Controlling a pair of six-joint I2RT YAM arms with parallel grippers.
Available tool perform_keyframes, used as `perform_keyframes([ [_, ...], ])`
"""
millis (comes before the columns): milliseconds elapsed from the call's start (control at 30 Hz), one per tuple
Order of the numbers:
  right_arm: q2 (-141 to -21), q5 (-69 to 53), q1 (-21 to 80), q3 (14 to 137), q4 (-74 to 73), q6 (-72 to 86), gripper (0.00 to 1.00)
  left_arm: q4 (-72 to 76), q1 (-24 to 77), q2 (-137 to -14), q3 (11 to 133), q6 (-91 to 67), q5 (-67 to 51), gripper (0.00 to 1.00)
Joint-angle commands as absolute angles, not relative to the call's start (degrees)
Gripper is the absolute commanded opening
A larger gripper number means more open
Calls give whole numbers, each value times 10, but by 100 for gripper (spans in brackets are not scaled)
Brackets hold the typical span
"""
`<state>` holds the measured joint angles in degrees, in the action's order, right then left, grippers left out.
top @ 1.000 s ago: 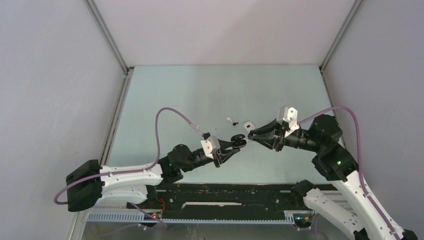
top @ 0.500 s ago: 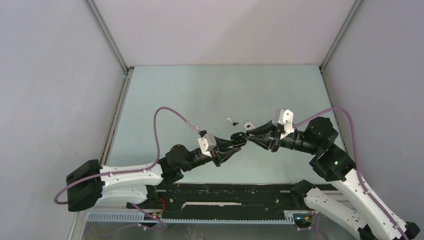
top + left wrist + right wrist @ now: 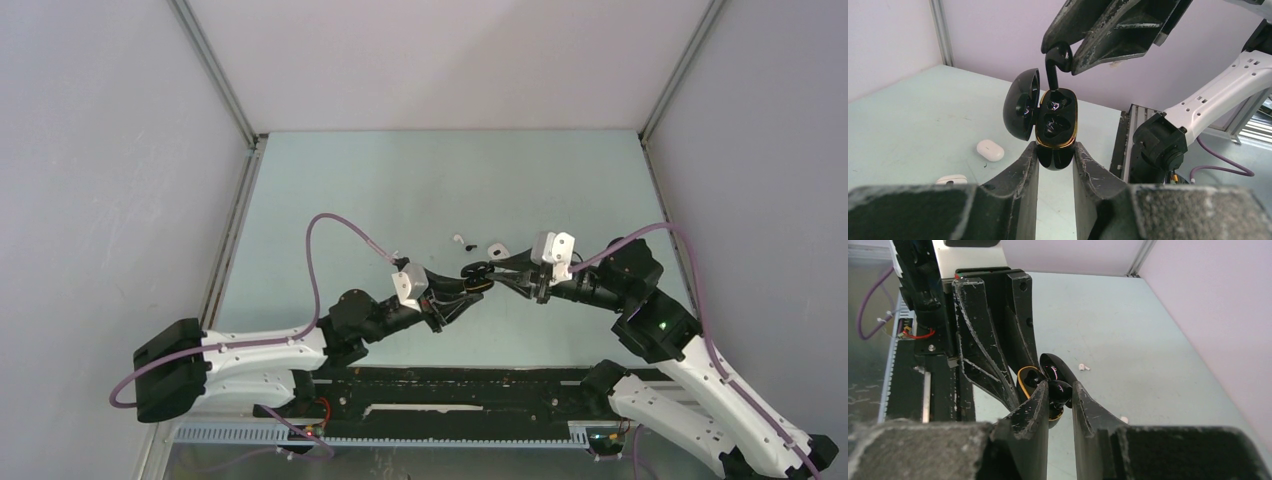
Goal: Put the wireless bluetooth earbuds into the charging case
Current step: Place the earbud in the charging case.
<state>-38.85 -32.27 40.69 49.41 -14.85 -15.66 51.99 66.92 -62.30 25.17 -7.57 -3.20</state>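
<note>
You get soft, even light in all three views, bright and with no hard shadows. On the pale green matte table (image 3: pixel 400 180) the arms cast only faint shade, and you cannot tell where the light comes from.

In the left wrist view the glossy black gold-rimmed charging case (image 3: pixel 1055 122) is sharp, with small white glints in its lid and wells. The small black stemmed earbud (image 3: pixel 1058 54) shows a thin highlight.

The near edge goes soft — the dark rough fingers (image 3: pixel 1013 200) of the left gripper (image 3: pixel 1055 150) blur toward the bottom. The right gripper (image 3: pixel 1059 390) blurs likewise, and the case below it shows pinkish reflections.
</note>
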Motion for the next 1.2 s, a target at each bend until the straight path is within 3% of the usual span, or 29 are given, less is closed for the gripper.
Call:
perform_keyframes([
  [0,-387,-309,411,491,-124,-193,0,542,671,-627,252,-80,-32,0],
  [1167,-383,-336,417,487,-180,-244,0,543,671,-625,250,-79,-15,0],
])
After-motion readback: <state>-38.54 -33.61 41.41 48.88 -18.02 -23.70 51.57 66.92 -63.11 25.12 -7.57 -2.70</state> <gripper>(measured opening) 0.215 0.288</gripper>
